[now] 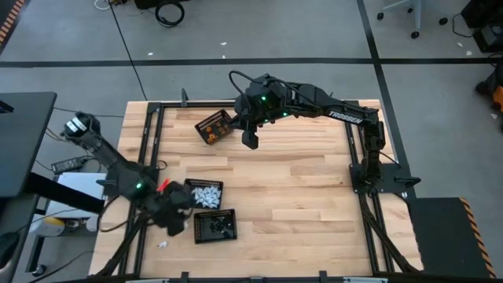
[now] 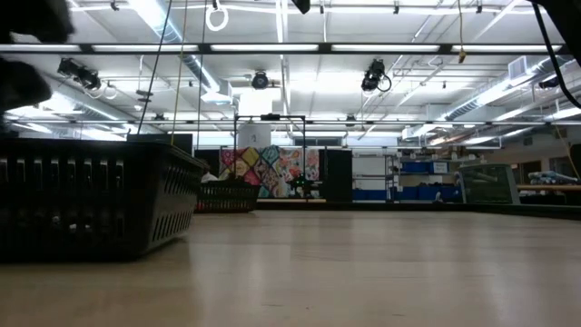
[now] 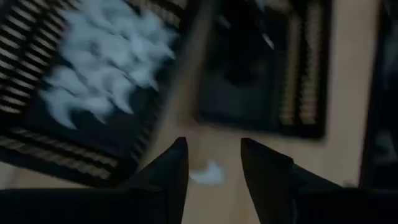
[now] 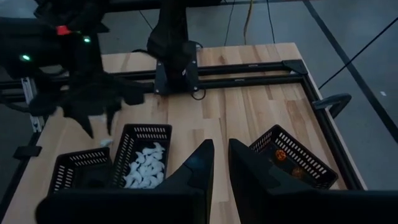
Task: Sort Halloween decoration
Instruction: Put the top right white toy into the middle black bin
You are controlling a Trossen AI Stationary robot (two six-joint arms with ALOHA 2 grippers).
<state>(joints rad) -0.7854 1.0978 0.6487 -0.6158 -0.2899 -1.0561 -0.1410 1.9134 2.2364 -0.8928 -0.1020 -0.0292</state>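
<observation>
Three black rectangular mesh baskets carry the sorting, and from where I sit most of it looks done. The basket of white pieces [image 1: 208,194] holds a heap of small white toy decorations [image 4: 146,165]; the basket just beside it toward the near edge [image 1: 214,226] holds small black pieces [image 1: 222,227], hard to count against the dark mesh. Well apart, at the far side of the wooden table [image 1: 299,189], the third basket [image 1: 214,126] holds rounded orange pieces [image 4: 281,156].

What I judge is left: one white piece [image 3: 207,175] lying on bare wood beside the white basket, and another white scrap [image 1: 163,244] near the table's front-left edge. I see no other loose pieces on the table.

My left gripper [image 1: 174,212] hangs low by the two near baskets, its fingers parted with nothing between them, the loose white piece on the wood directly beyond the gap. My right gripper [image 4: 221,163] waits above the orange basket, fingers drawn nearly together and empty. I reckon the strays need picking up, then the sort is finished.
</observation>
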